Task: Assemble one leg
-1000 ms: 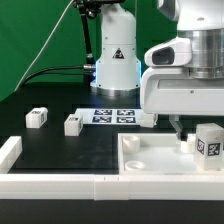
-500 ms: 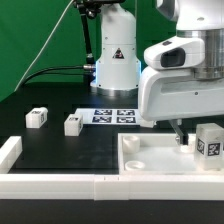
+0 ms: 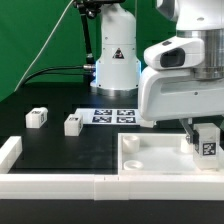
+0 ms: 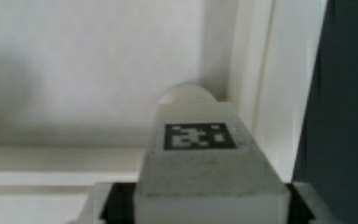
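Observation:
My gripper (image 3: 205,135) is shut on a leg (image 3: 207,141), a small white block with a black-and-white tag, and holds it upright over the near right corner of the large white tray-like piece (image 3: 150,165). In the wrist view the leg (image 4: 202,145) fills the space between the dark fingers (image 4: 117,205), its tip at a rounded corner socket (image 4: 190,95) of the tray. Two more legs lie on the black table at the exterior view's left, one (image 3: 37,118) farther left and one (image 3: 73,124) nearer the middle. A fourth leg is partly hidden behind my gripper body.
The marker board (image 3: 112,115) lies flat at the back near the arm's base (image 3: 115,65). A white fence (image 3: 60,180) runs along the table's front edge, with a short wall (image 3: 9,152) at the exterior view's left. Cables hang at the back left.
My gripper has closed on the leg at the tray's near right corner.

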`<state>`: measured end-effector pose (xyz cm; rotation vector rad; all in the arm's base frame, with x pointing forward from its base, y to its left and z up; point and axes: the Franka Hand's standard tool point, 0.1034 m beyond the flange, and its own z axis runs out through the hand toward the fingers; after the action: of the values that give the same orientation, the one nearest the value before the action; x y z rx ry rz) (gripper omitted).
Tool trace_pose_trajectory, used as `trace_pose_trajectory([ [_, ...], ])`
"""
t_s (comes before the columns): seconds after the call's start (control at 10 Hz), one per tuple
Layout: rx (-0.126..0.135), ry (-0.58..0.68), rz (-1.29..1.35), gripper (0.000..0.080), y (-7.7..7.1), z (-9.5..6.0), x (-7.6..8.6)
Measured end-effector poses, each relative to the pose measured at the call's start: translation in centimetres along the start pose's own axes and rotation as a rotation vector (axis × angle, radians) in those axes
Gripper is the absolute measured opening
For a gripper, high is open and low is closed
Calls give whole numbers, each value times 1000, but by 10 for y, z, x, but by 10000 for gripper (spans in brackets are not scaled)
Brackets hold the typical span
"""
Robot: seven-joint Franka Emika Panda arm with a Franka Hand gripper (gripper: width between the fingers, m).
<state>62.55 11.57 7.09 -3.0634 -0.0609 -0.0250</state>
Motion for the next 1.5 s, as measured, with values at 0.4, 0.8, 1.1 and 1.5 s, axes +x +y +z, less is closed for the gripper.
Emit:
trace_pose_trajectory([
  [0.4,5,3,421,289,-1,1,-1],
  [0.8,19,15,1081,291,-2,3,-2],
  [1.1,41,-2,1498,291,-3,3,-2],
  [1.5,44,-5,1491,527,-4,3,-2],
])
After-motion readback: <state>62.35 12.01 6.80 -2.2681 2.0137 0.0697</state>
